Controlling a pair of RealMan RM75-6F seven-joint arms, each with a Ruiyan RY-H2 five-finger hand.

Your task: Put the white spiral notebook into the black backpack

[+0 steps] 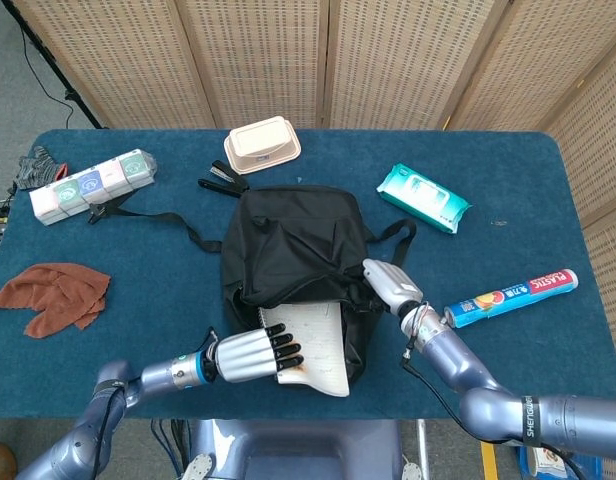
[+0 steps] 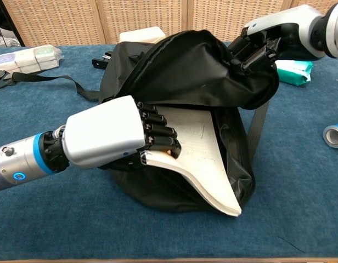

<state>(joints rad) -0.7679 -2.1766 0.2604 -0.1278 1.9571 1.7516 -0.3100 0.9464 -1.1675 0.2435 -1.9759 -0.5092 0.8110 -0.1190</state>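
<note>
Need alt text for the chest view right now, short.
The left hand holds the white spiral notebook partway inside the black backpack, whose flap the right hand lifts open. All sit on a blue table.

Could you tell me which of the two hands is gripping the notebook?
The left hand grips the white spiral notebook; the right hand holds the black backpack flap open.

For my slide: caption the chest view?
Left hand slides notebook into backpack while right hand lifts the flap.
</note>
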